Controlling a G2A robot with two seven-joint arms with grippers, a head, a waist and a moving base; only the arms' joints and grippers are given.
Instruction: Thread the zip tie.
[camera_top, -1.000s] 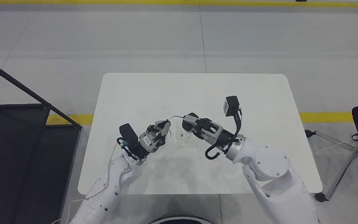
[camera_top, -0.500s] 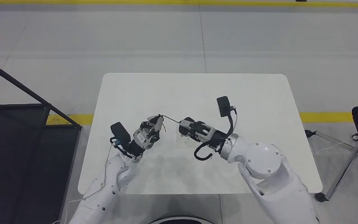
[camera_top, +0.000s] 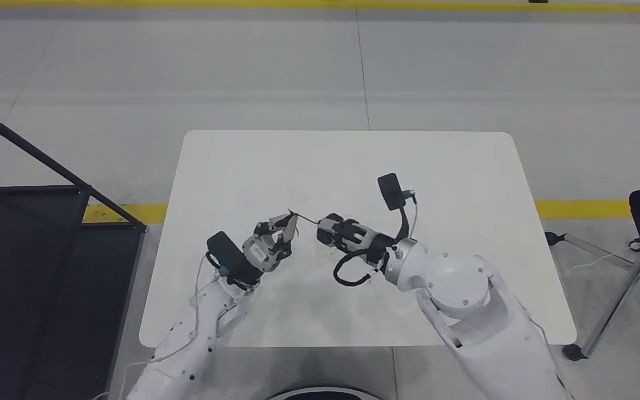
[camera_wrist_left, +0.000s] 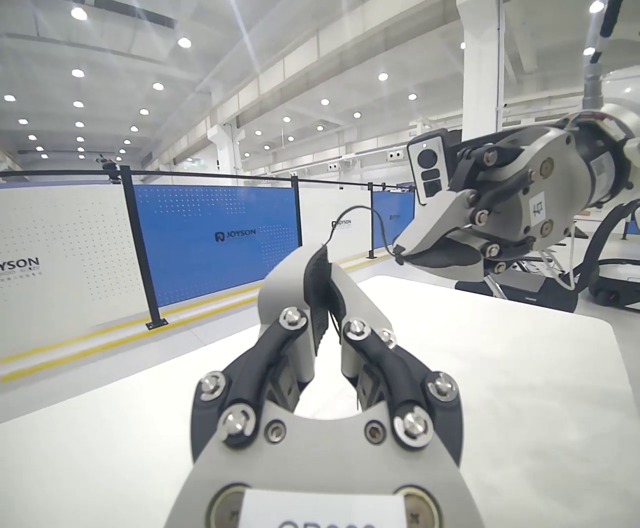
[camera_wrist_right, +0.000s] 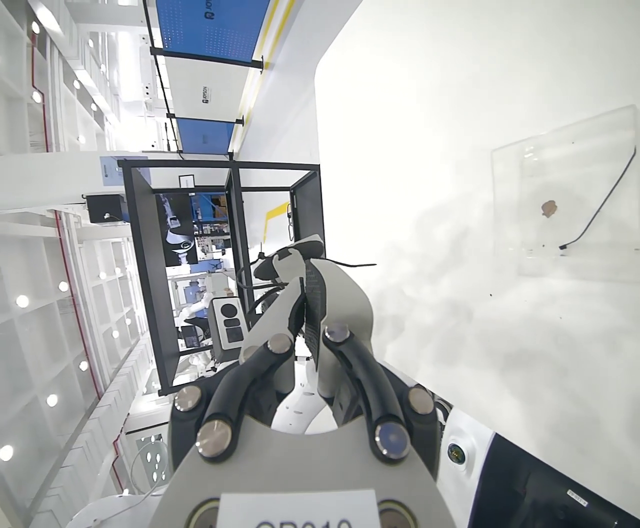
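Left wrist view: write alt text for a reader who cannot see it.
The left tool, shut, pinches one end of a thin black zip tie that arcs up and over to the tip of the right tool, which is shut on its other end. Both tools hang above a white table.

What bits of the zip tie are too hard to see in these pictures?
- Left wrist view: part of the zip tie is hidden between the pads of the left tool.
- Right wrist view: the fingers of the right tool cover the part it pinches.
- Top view: the tie is too thin to tell whether it is threaded.
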